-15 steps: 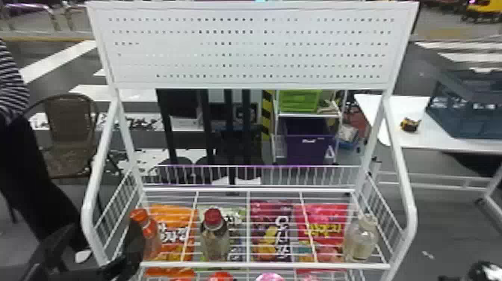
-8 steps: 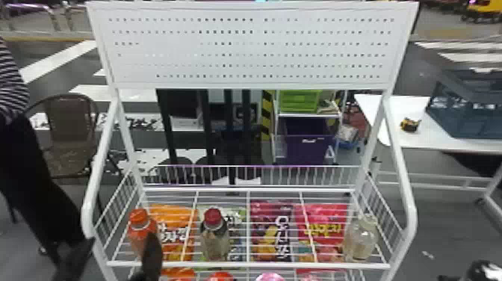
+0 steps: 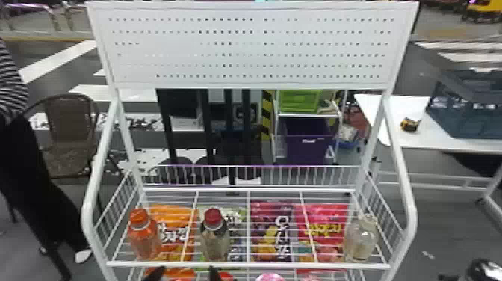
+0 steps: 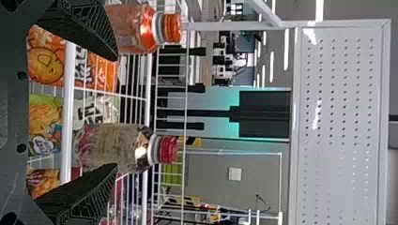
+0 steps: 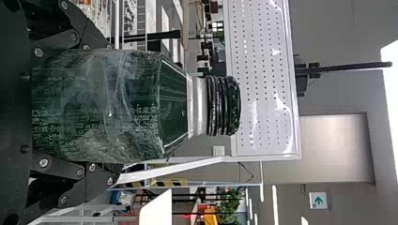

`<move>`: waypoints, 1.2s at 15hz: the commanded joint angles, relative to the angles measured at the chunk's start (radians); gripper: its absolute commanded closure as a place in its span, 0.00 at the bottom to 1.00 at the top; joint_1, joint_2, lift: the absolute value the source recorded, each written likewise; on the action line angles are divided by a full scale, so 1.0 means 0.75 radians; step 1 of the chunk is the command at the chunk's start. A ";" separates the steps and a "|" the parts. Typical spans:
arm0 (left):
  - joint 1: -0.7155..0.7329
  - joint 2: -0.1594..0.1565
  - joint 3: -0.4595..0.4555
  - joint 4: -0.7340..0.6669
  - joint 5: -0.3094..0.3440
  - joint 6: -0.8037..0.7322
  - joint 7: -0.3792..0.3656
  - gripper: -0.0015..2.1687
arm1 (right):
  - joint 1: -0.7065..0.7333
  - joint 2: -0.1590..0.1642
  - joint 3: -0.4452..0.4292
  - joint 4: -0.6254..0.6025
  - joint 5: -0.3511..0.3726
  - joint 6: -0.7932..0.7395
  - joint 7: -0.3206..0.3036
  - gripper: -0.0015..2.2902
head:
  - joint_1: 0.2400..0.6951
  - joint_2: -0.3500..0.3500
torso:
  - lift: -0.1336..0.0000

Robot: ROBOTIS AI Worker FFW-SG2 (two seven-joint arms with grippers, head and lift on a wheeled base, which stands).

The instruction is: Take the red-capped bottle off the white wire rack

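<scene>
Right, main risk is sideways aim. The red-capped bottle [image 3: 214, 235] is upright on the rack [image 3: 246, 265], between the orange bottle [image 3: 143, 233] and the clear one [image 3: 361, 237], nearer the orange. Left gripper [image 4: 117, 111] is at the shelf's near edge, fingers spread, nothing gripped. In the head view its right finger lines up with the target and the left one points at the space beside the orange bottle, so the opening looks biased to the left. Drive straight in and that right finger could butt the bottle, shove it back or tip it. Overcorrect to the right and the left finger could catch it instead. The left finger also looks close to the orange bottle in the wrist view; a wide swing may clip that one. I can't tell if either finger touches anything. Front rail is the other snag: too low an approach or pull-out could hook a finger or the bottle's base, so lift before backing off. Plastic looks thin and the shape rounded; a weak or off-centre pinch may let it twist or slip. Right gripper [image 5: 111, 112] is clamped round a dark bottle [image 5: 105, 105]; keep it out of this.
</scene>
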 commanded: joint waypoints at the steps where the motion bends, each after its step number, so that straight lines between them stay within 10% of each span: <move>1: -0.103 -0.013 -0.080 0.113 0.002 0.000 0.006 0.04 | 0.000 0.001 -0.001 0.001 -0.002 0.000 -0.001 0.53 | 0.57 0.50 | 1.00; 18: -0.555 -0.107 -0.112 0.594 0.052 0.000 0.051 0.04 | 0.076 0.001 -0.032 -0.009 -0.029 -0.123 0.001 0.53 | 0.57 0.50 | 1.00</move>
